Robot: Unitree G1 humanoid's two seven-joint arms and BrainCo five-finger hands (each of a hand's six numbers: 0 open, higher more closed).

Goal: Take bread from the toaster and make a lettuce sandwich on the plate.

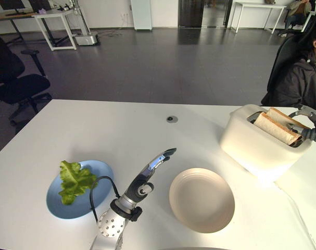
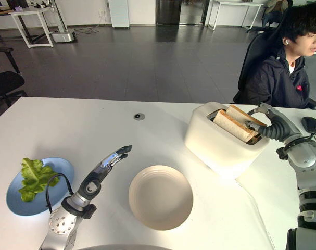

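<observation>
Our right hand point(image 2: 269, 125) meets the bread slices point(image 2: 233, 125) in the toaster point(image 2: 212, 146) at two o'clock (grip: we cannot tell). Our left hand point(image 2: 106, 164) hovers empty between the lettuce point(image 2: 35, 177) at nine and the cream plate point(image 2: 160, 197), ready for greens.

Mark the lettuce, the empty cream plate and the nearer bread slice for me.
lettuce point(image 1: 73, 180), left eye view, middle of the leaf.
cream plate point(image 1: 201, 199), left eye view, bare centre.
nearer bread slice point(image 2: 232, 126), right eye view, its broad front face.
</observation>
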